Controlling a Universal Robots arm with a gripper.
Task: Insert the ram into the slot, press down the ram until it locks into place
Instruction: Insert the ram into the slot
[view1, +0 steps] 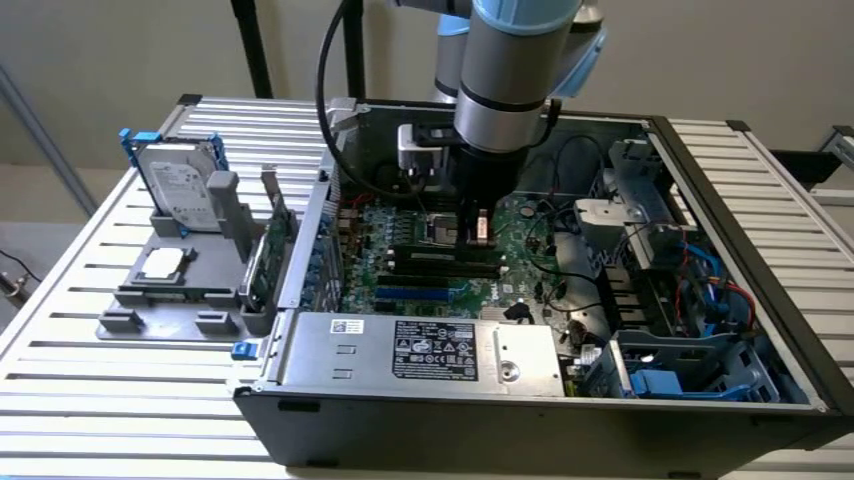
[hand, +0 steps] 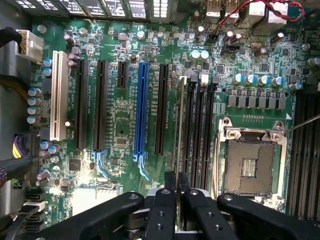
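1. Pinching the ram (hand: 178, 125) between the two fingers (hand: 164, 212) of the hand (hand: 178, 189), pressed together on its flat faces, with the stick hanging below them
2. Held upright and edge-on in the wrist view, long edge running parallel to the nearest black slot (hand: 192, 130); judged a grip chosen to keep the contact edge square to the socket and the push straight down
3. Ram placed inside the open case (view1: 534, 440), over the motherboard (hand: 120, 120), between the blue socket (hand: 141, 105) and the processor socket (hand: 252, 165), right along the bank of black slots; in the exterior view pale label showing just above those slots
4. Cannot tell whether the lower edge hangs just over the slot or already rests in it, nor how the end clips stand
5. Case lying on its side on the slatted surface (view1: 80, 330), open face up, which leaves the board reachable from above
6. Arm (view1: 507, 60) coming down almost vertically into the case, wrist pointed straight down, hand low over the middle of the board
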